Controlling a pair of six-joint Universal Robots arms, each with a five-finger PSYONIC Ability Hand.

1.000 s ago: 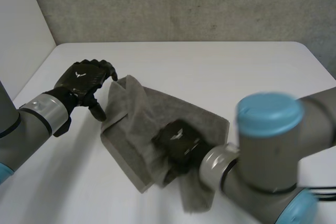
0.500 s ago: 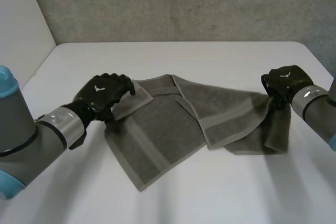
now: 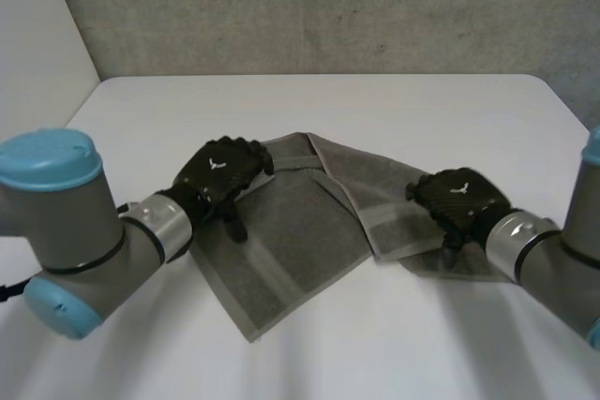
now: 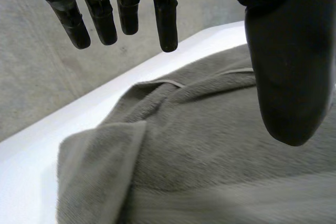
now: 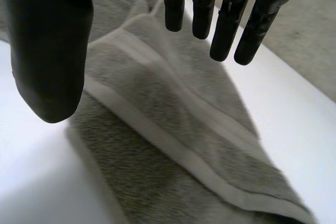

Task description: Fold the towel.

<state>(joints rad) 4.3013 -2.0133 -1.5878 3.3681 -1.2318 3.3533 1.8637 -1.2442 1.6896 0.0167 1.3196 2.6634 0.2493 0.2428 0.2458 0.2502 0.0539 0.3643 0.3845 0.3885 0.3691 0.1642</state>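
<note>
Towel: a grey towel lies rumpled across the middle of the table. Its left part is flat, with one corner pointing at the near edge. A striped band is turned over along its middle, and the right end is bunched.
Left hand: the left hand is over the towel's left edge. In the left wrist view its fingers are straight and the thumb stands apart above the cloth, not closed on it.
Right hand: the right hand is over the bunched right end. In the right wrist view its fingers are straight and the thumb is wide of them, with the striped cloth loose beneath.
Arms: the left arm and the right arm come in from the near corners.
Surface: a white table.
Room: a grey wall runs behind the far edge.
</note>
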